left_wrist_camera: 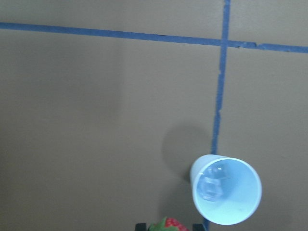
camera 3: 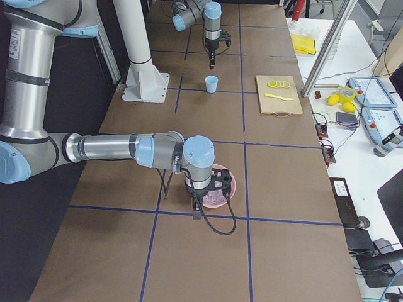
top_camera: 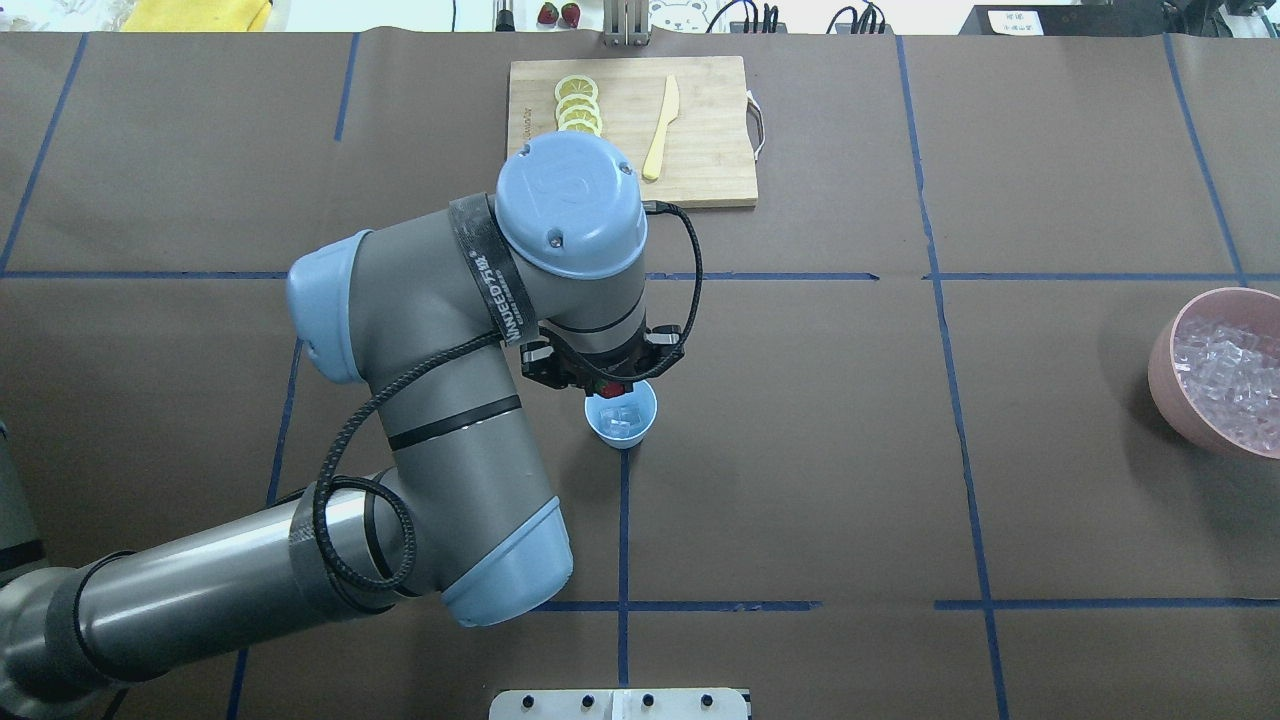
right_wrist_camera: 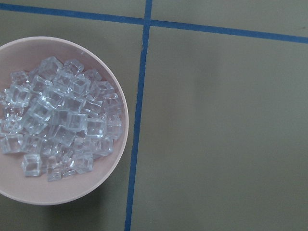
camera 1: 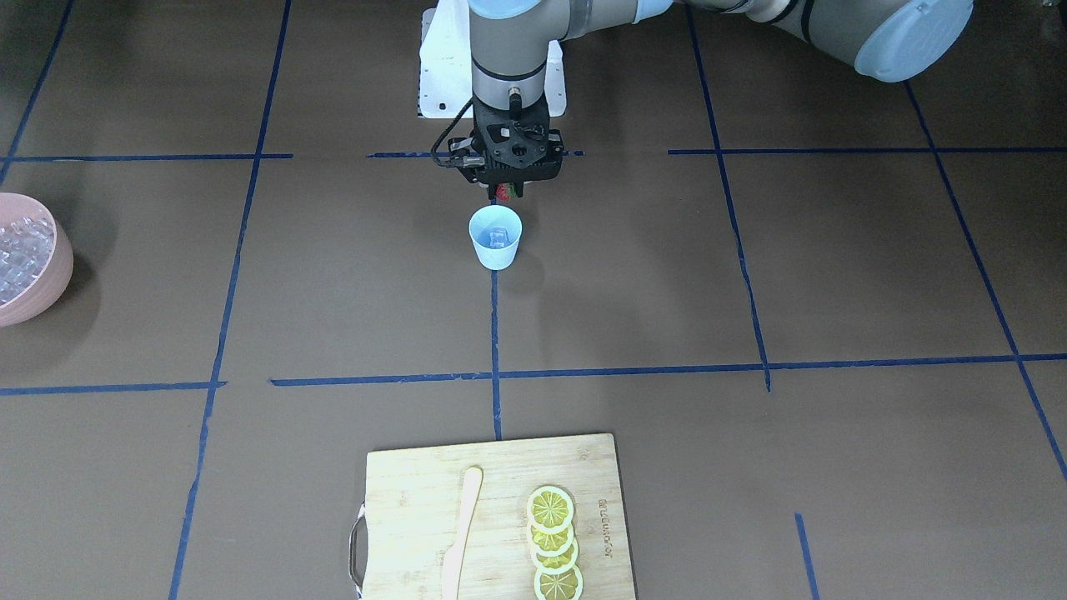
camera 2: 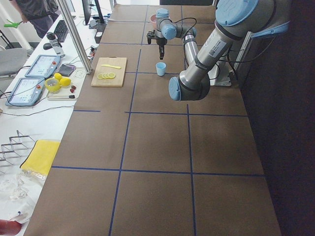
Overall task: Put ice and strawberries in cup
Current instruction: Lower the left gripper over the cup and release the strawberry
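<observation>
My left pincer (camera 1: 505, 197) is clamped on the little red strawberry (camera 1: 503, 193), green leafy top, hanging just above the rim of the smooth, tapered light-blue plastic cup (camera 1: 493, 257). Two glassy ice cubes sit inside.

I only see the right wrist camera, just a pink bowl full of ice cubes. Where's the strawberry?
Observer: The left gripper holds the strawberry up above the table, close to the light blue cup, not in it yet.
Operator: Is any ice in the cup?
Observer: Yes, two ice cubes lie at its bottom.
Operator: What else is there?
Observer: A wooden cutting board with lemon slices and a pale knife on it.
</observation>
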Action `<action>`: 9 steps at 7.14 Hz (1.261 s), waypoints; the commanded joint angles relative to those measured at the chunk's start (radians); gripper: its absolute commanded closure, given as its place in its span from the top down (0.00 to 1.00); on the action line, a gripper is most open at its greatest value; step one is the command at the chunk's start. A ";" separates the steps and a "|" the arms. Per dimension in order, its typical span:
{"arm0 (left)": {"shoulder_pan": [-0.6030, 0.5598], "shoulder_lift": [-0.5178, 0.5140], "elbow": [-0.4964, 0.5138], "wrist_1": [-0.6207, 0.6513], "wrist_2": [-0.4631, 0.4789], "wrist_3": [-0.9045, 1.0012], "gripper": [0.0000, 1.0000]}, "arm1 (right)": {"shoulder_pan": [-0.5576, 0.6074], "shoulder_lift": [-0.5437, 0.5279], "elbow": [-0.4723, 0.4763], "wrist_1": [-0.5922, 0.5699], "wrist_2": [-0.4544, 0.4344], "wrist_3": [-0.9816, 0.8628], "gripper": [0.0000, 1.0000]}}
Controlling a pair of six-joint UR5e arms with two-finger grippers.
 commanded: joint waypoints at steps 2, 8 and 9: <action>0.013 0.000 0.052 -0.050 0.006 -0.007 0.16 | 0.000 0.002 0.000 0.000 0.000 0.000 0.99; 0.013 0.005 0.048 -0.050 0.008 -0.001 1.00 | 0.000 0.002 0.000 0.000 0.000 0.000 0.99; 0.012 0.006 0.040 -0.048 0.009 0.002 1.00 | 0.000 0.000 0.000 0.000 0.000 0.000 0.99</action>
